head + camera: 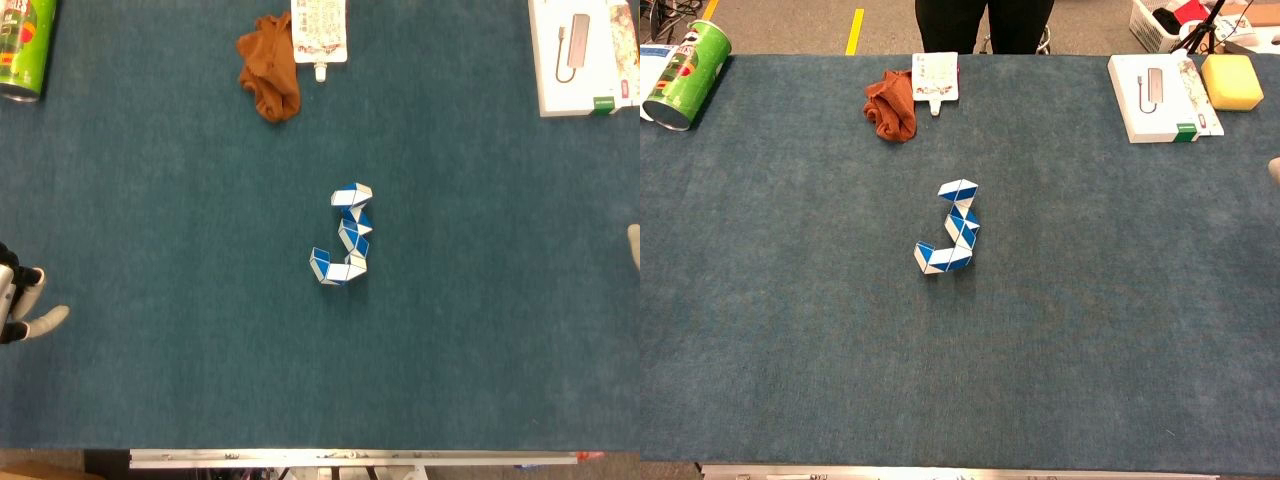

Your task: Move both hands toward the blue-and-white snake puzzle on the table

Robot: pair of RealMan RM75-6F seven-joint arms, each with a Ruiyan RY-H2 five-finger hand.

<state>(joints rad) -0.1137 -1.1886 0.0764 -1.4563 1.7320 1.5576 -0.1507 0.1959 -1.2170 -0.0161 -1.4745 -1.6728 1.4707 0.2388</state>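
In the head view we see the snake puzzle (345,236) at the middle of the table (180,200), untouched; our left hand (22,300) waits at the left edge, fingers apart and empty — well apart from it. In the chest view only a sliver of our right hand (1274,168) shows at the right edge — we cannot tell its state. Almost all the approach is left.

Print shows on the green can (685,72) and white packet (935,75), none readable.
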